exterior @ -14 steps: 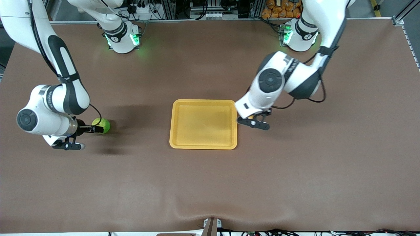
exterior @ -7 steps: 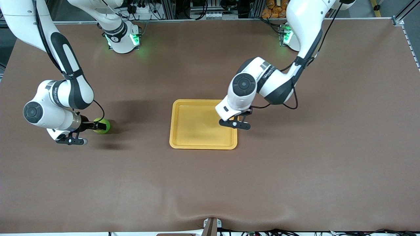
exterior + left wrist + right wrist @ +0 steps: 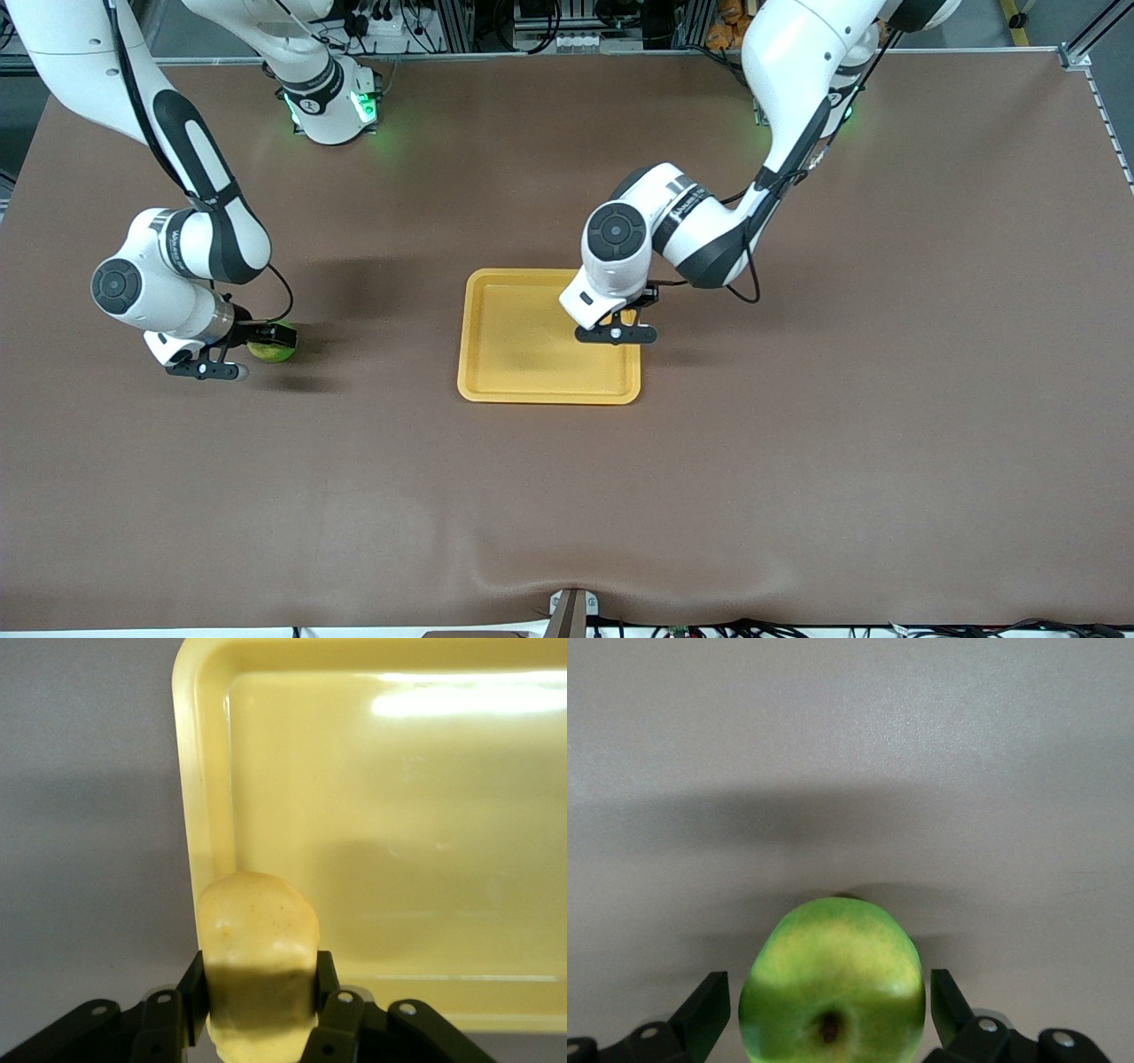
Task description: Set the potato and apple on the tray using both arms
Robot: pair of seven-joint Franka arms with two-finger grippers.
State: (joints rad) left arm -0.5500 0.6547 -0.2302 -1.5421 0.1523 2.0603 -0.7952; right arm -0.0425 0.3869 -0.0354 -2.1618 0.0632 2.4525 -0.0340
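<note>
Now the left gripper (image 3: 620,321) carries the potato (image 3: 257,943) over the tray (image 3: 505,354).

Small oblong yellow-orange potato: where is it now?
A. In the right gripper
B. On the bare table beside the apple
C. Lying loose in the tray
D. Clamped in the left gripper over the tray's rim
D: the left gripper pinches the potato above the yellow plastic tray, at its edge.

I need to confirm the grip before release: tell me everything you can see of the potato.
The small oblong pale-yellow potato has smooth, faintly speckled skin. It is pinched on both sides by the black fingers of the left gripper, which is shut on it. It hangs over the flat yellow-orange plastic tray, just inside the rim. The front view hides it.
</note>
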